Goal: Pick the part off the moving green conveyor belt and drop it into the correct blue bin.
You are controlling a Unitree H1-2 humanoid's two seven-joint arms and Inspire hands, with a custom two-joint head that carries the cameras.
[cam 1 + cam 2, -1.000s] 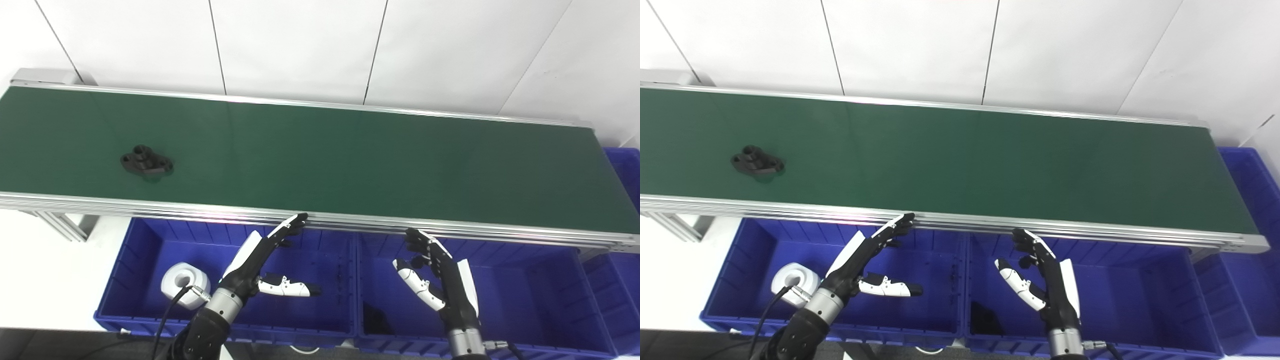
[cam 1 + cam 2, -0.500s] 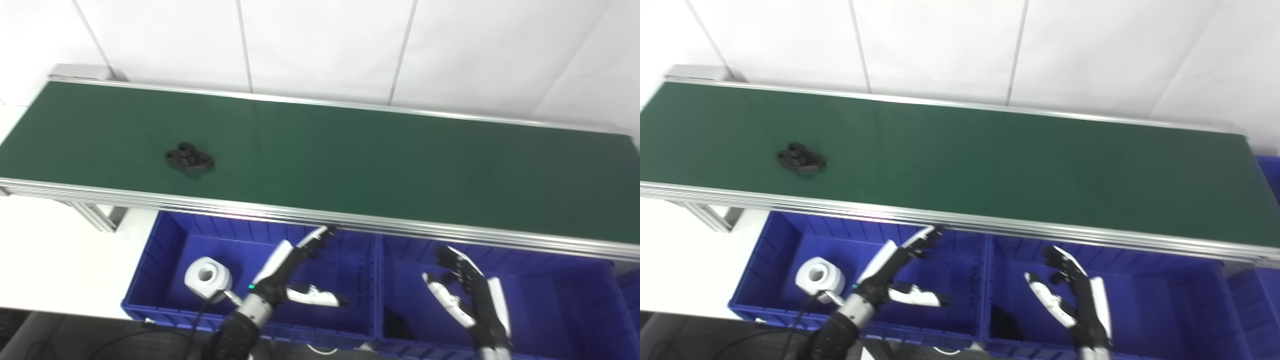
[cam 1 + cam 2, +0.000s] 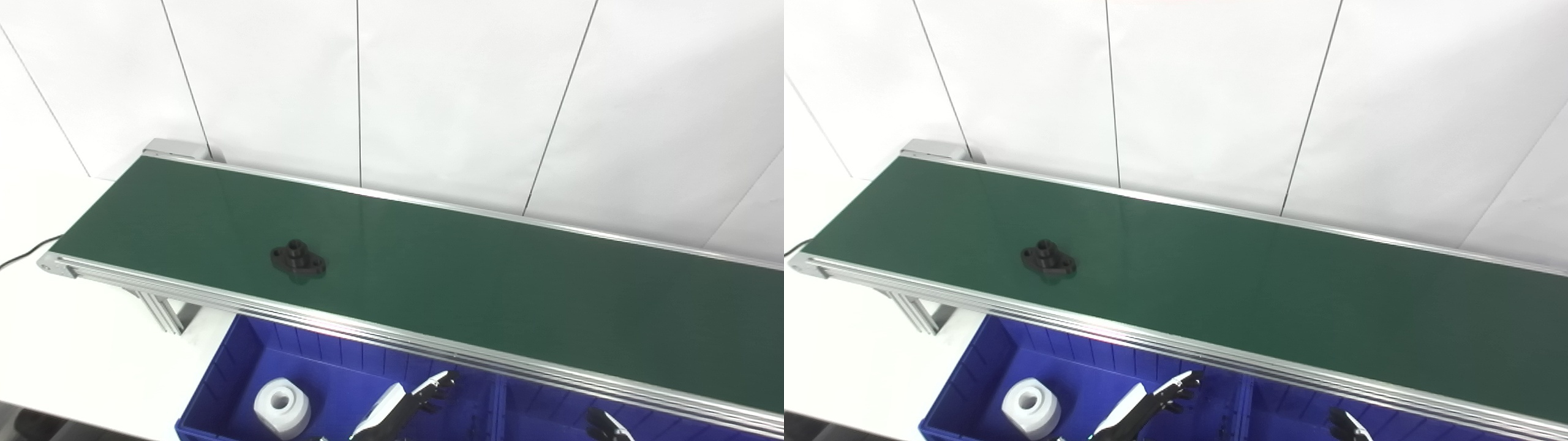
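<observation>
The camera has tipped up, so each robot hand now sits low at the bottom edge. The black part (image 3: 297, 260) has ridden further along the green belt (image 3: 490, 288).

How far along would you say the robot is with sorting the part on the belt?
Done: a white part lies in the left blue bin. In hand: nothing; the black part lies untouched on the green belt, and the left hand and right hand hover open over the bins. Left: the pick and the drop.
</observation>
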